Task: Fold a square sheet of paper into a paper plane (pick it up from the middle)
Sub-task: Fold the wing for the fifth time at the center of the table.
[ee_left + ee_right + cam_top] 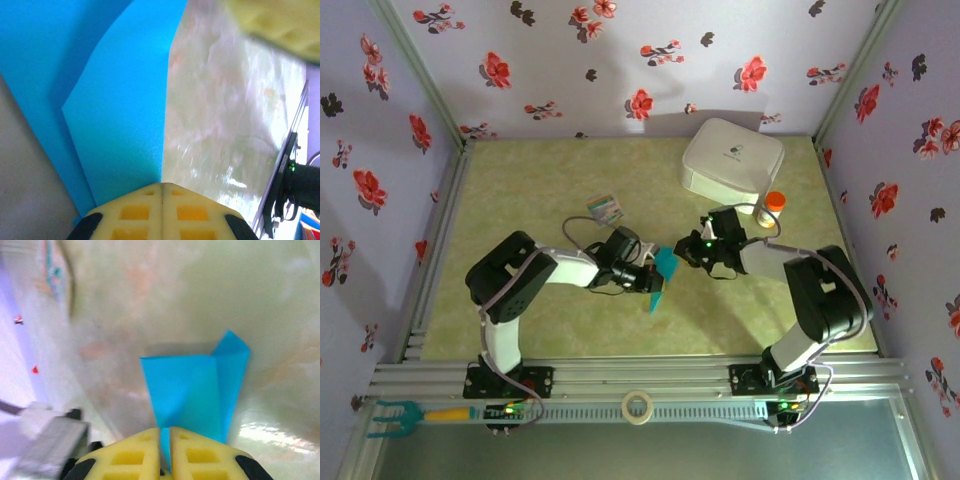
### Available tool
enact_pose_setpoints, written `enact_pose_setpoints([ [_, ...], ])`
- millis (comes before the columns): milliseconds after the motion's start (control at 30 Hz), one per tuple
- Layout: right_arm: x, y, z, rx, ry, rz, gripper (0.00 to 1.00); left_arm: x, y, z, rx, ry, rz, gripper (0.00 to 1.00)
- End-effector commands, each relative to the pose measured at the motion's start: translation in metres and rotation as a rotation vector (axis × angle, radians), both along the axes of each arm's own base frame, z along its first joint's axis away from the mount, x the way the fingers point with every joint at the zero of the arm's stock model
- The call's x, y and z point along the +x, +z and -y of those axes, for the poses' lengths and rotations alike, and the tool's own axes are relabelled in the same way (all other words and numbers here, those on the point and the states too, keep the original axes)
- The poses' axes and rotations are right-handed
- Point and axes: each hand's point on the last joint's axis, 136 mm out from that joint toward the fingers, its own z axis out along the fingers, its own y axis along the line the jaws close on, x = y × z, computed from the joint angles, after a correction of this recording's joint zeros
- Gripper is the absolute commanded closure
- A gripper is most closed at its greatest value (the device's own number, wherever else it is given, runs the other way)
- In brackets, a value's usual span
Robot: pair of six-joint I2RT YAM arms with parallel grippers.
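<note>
1. Square sheet of paper (663, 272): bright turquoise, beyond the tape roll (637, 406) on the near rail, held over the middle of the desk (520, 190) between the two hands. Its pointed tip is aimed at the near edge.
2. Left hand (642, 278): clamped fully onto the sheet. In the left wrist view the yellow pads (135, 210) meet with no gap, and layered blue paper (120, 125) fans out from them.
3. Right hand (686, 250): part open around the opposite end. In the right wrist view only a thin slit shows between its tips (165, 432), with the paper (185, 390) running into it. A folded flap and a corner peak are visible.
4. Done, as judged: pick-up is complete and several lengthwise and diagonal creases are in, so the square is already narrowed to a point.
5. Left, as judged: a slim finished dart is not evident, so wing folds and the final set-down likely remain.
6. Farther back: a printed card (605, 208), an orange-capped bottle (773, 208) and a white box (732, 160) stand apart from both hands.
</note>
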Motion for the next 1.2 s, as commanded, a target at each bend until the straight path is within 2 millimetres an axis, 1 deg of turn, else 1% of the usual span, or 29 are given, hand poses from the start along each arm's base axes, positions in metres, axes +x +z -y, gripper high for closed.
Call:
enact_pose_setpoints([
  [0,-0.002,0.014,0.000,-0.008,0.034,0.051,0.88,-0.045,-0.056,-0.050,0.215,-0.050,-0.153,1.00],
  [67,-0.009,0.012,-0.004,-0.004,0.062,0.049,0.90,-0.044,-0.056,-0.048,0.211,-0.050,-0.150,1.00],
  [200,-0.024,0.004,-0.020,-0.012,0.139,0.039,0.91,-0.040,-0.053,-0.045,0.202,-0.043,-0.144,1.00],
  [333,-0.035,-0.011,-0.033,-0.049,0.201,0.007,0.92,-0.038,-0.050,-0.044,0.194,-0.037,-0.140,1.00],
  [567,-0.041,-0.043,-0.028,-0.112,0.221,-0.047,0.93,-0.037,-0.049,-0.043,0.184,-0.021,-0.146,1.00],
  [733,-0.031,-0.064,-0.013,-0.173,0.171,-0.076,0.92,-0.039,-0.051,-0.045,0.190,-0.019,-0.153,1.00],
  [800,-0.023,-0.064,-0.010,-0.156,0.143,-0.078,0.92,-0.041,-0.053,-0.047,0.197,-0.019,-0.159,1.00],
  [900,-0.011,-0.060,-0.005,-0.139,0.111,-0.068,0.91,-0.043,-0.057,-0.052,0.216,-0.015,-0.164,1.00],
  [1167,0.020,-0.059,0.018,-0.130,0.024,-0.055,0.91,-0.048,-0.061,-0.054,0.217,-0.009,-0.174,1.00],
])
